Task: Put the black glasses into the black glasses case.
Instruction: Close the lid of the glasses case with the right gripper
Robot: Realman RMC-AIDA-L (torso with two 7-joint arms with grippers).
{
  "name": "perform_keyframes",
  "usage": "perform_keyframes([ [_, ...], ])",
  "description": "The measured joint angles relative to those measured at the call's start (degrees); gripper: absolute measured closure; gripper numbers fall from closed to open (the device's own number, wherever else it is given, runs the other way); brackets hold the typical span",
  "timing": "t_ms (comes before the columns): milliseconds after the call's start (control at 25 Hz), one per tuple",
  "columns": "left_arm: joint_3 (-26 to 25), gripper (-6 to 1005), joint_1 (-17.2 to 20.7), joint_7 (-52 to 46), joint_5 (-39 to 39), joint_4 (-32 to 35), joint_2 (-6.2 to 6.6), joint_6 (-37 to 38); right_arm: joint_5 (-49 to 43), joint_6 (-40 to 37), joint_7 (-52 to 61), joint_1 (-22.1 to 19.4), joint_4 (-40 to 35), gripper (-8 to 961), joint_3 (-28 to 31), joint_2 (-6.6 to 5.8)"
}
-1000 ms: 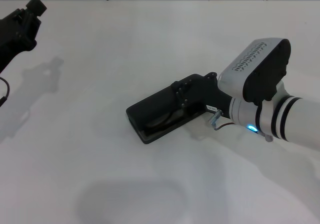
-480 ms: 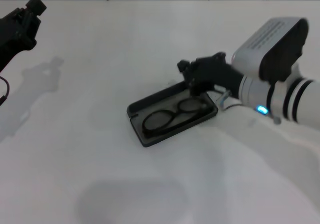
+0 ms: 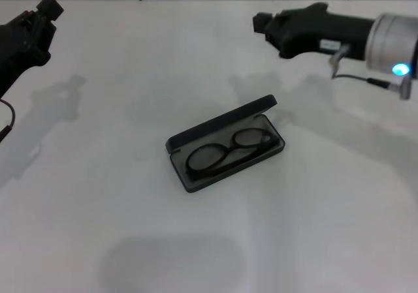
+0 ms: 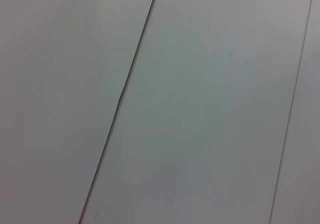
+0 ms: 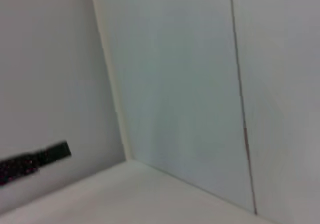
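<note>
The thin black-framed glasses (image 3: 228,151) are seen lying folded inside the flat matte black hinged case (image 3: 196,181), lid raised, mid white worktop (image 3: 98,208). The right pincer (image 3: 262,24) is held above, well apart; the left pincer (image 3: 46,9) is parked far left. Both pincers are nearly shut.

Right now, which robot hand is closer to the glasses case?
The right gripper, hanging above and beyond the open black glasses case. The left gripper is parked off at the table's far left corner.
</note>
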Motion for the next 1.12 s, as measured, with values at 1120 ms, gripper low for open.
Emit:
perform_keyframes([
  [1120, 0.0, 959, -1.0, -0.1, 0.4, -0.2, -0.52, -0.4, -9.1, -21.1, 2.0, 20.2, 28.3, 900, 14.6, 0.07],
])
